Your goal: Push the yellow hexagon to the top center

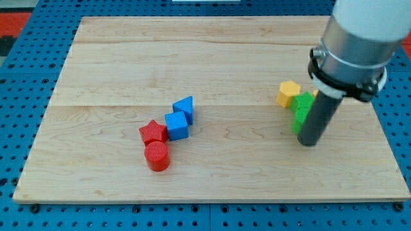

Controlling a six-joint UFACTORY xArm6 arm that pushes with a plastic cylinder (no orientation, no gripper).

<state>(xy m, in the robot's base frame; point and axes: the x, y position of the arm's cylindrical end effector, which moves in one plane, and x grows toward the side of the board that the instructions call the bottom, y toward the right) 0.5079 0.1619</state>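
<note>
My tip (309,142) rests on the wooden board (212,58) toward the view's right, below mid-height. It is a bare rod end with nothing to open or close, and it holds nothing. The rod rises to my grey arm at the view's top right.

The yellow hexagon (289,94) lies at about eleven o'clock from my tip, near but apart from it. Just beside the hexagon at its four o'clock are two green blocks (301,110), stacked along the view's vertical and partly hidden behind my rod; their shapes I cannot make out. My rod appears to touch them on their right side.

Well apart, left of the board's centre, sits a cluster: a blue triangle (185,108), a blue cube (176,125) touching it at seven o'clock, a red star (153,132) against the cube's left, and a red cylinder (157,156) just below the star.
</note>
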